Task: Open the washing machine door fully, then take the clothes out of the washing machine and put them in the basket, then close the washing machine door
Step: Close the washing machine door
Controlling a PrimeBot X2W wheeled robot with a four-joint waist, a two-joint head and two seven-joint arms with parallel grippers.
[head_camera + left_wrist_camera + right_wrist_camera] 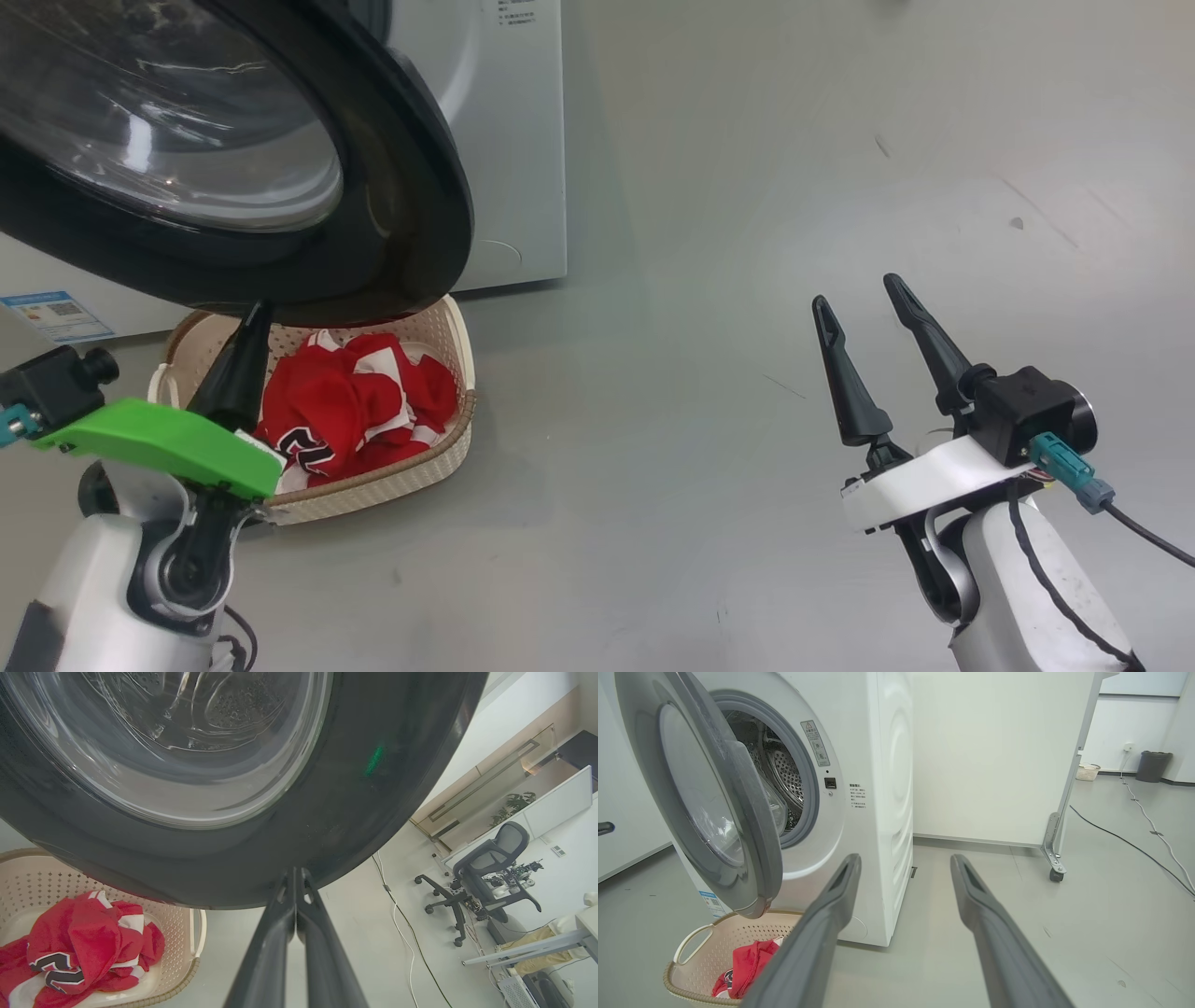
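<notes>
The white washing machine stood on the grey floor, its grey-ringed drum mouth uncovered and the steel drum showing inside. And there was the washing machine door, swung out from the front, black rim glossy, glass bowl bulging, its lower edge hanging over the basket. That cream basket sat on the floor right in front of the machine, tucked under the door. Inside it were the clothes, a red heap with white stripes and dark lettering, bunched toward the middle. My left gripper was pinched fully together with nothing between the fingers, tips up at the bottom of the door's black rim; touching it or just short, I could not tell. My right gripper hovered well off to the right over the floor, fingers spread wide, holding nothing.
</notes>
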